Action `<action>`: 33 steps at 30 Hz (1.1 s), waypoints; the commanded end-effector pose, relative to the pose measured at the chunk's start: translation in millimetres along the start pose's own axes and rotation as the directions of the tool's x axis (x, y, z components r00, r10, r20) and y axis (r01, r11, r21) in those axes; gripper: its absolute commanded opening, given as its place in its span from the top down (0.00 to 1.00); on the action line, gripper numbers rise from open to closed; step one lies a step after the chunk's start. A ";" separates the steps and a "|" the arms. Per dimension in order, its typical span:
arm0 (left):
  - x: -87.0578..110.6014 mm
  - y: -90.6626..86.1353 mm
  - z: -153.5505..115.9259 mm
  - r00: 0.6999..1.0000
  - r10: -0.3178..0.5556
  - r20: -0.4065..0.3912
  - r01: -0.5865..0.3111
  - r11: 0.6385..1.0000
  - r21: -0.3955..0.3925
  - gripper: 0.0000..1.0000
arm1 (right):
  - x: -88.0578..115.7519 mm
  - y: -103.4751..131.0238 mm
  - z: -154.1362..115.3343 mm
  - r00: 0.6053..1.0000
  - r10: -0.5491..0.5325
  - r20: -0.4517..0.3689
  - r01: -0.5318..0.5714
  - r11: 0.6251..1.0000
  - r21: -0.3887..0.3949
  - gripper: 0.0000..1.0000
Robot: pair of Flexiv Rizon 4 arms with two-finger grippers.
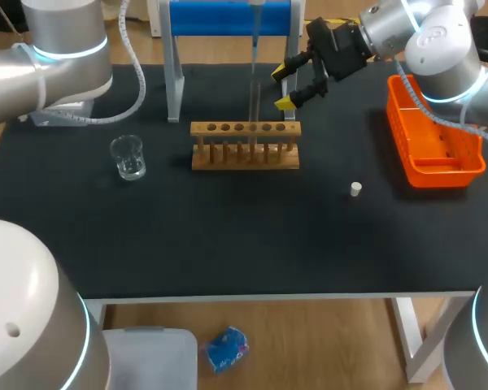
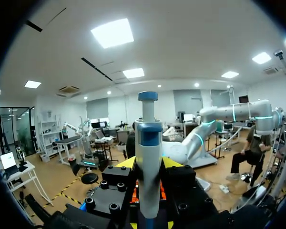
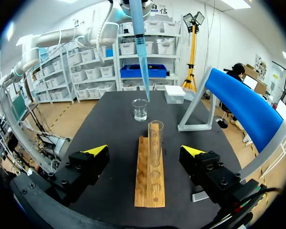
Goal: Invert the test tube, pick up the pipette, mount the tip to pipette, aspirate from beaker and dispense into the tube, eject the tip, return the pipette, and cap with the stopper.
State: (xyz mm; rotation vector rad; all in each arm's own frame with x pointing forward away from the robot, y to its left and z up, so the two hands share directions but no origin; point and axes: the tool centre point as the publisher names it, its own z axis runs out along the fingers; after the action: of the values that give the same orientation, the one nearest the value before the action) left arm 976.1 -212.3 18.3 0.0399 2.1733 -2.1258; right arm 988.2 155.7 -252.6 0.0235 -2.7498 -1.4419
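On the black table [image 1: 228,244], a small clear glass beaker [image 1: 128,157] stood at 9 o'clock from the wooden rack [image 1: 244,154]. The left gripper [image 2: 148,163] was clenched on the pipette [image 2: 148,138], which stood upright between its fingers. The pipette had a pale grey barrel with a blue collar and a blue plunger button. A long, slim, see-through blue tip [image 3: 141,52] was mounted on it and hung point down above the test tube [image 3: 155,140], clear of its rim. The test tube was clear glass and stood upright in a hole near the rack's middle, with its mouth open upward. Whether it held liquid could not be told. The right gripper [image 1: 286,85] sat at about 1 o'clock from the rack. It was released, with its yellow-tipped fingers spread wide and grasping nothing. A small white stopper [image 1: 355,189] lay on the table at 4 o'clock from the rack, well apart from it. An orange basket [image 1: 443,175] stood at 3 o'clock.
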 end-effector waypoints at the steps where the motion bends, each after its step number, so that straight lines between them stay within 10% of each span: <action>1: -11.7 7.9 0.0 1.000 0.000 -0.017 0.000 1.000 0.009 1.00 | -0.7 0.0 -0.7 1.000 0.000 -0.003 0.000 1.000 0.002 0.00; 33: -28.7 48.0 -6.6 0.995 -0.099 0.017 0.099 0.995 0.015 1.00 | -0.7 0.0 -0.7 1.000 0.000 -0.003 0.000 1.000 0.002 0.00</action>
State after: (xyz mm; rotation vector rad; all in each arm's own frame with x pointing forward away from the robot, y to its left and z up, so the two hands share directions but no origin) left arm 1008.6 -203.4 -26.6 -0.0852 2.1933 -2.1851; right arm 988.3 155.6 -252.6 0.0234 -2.7499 -1.4420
